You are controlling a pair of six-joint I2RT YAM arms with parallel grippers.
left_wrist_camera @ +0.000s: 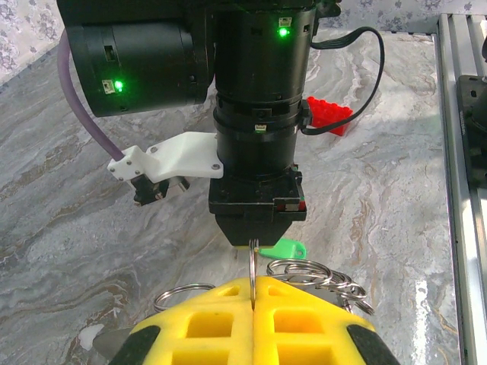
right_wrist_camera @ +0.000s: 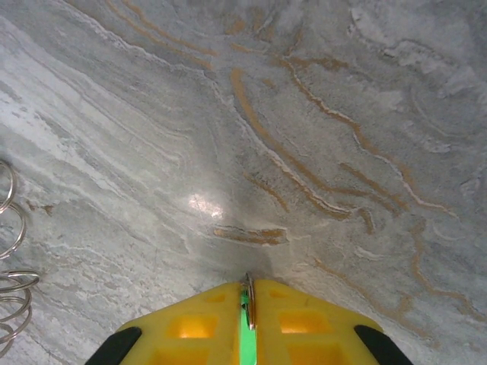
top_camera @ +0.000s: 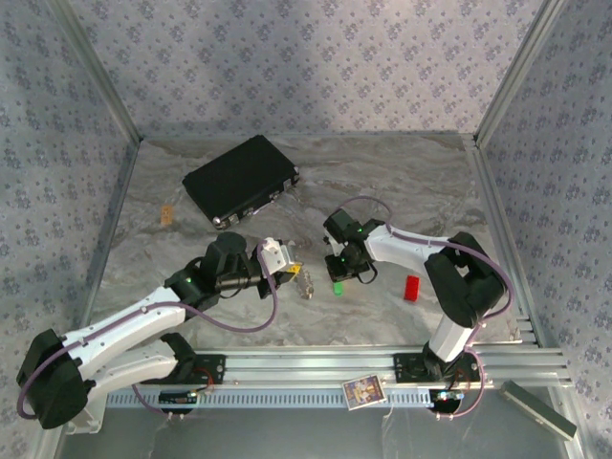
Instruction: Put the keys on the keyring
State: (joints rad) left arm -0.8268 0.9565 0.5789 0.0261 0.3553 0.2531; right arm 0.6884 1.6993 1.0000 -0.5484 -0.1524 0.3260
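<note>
My left gripper [left_wrist_camera: 253, 284] is shut on the keyring [left_wrist_camera: 252, 262], a silver loop that stands edge-on between its yellow fingers. My right gripper [left_wrist_camera: 255, 240] is down near the table, apart from that loop. A green key [left_wrist_camera: 289, 248] sticks out sideways from its tip. In the right wrist view the green key [right_wrist_camera: 243, 323] and its own ring's metal edge [right_wrist_camera: 249, 293] sit in the narrow slit of my right gripper [right_wrist_camera: 247, 287]. From above, the left gripper [top_camera: 290, 273] and the right gripper [top_camera: 337, 275] are a little apart at mid-table, with the green key [top_camera: 338, 287] just below them.
Several linked silver rings [left_wrist_camera: 319, 275] hang just right of the left fingers, and one ring [left_wrist_camera: 181, 293] hangs to their left. A red block [top_camera: 412, 288] rests to the right. A flat black box [top_camera: 242, 180] lies at the back left.
</note>
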